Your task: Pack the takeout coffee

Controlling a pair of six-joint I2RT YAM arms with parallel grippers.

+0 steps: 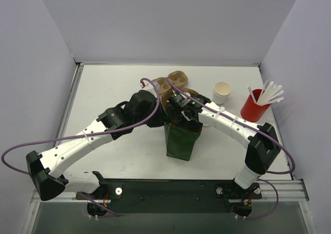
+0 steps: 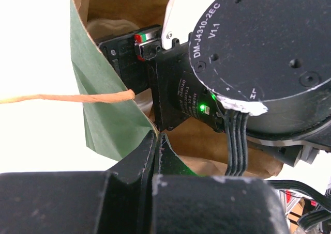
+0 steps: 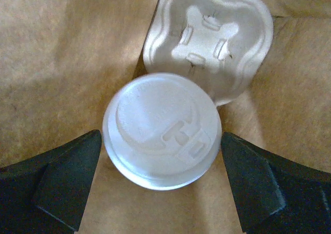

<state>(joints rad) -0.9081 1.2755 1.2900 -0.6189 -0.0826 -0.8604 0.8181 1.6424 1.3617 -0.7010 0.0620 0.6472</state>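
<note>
The takeout coffee (image 3: 155,136), a white cup under a flat white lid, stands upright inside the green paper bag (image 1: 181,141), on its brown inner paper. My right gripper (image 3: 161,141) reaches down into the bag. Its two black fingertips (image 3: 83,161) sit on opposite sides of the lid's rim, and it is open around the cup with the jaws wide. My left gripper (image 2: 156,136) is shut on the bag's top rim (image 2: 98,105) and holds the mouth apart. From above, both arms meet over the bag and hide the cup.
A pale moulded pulp carrier (image 3: 212,37) lies in the bag just behind the cup. More brown carriers (image 1: 176,81) sit behind the bag. An open white cup (image 1: 222,92) and a red cup of straws (image 1: 254,109) stand at the right. The bag's twine handle (image 2: 62,97) sticks out sideways.
</note>
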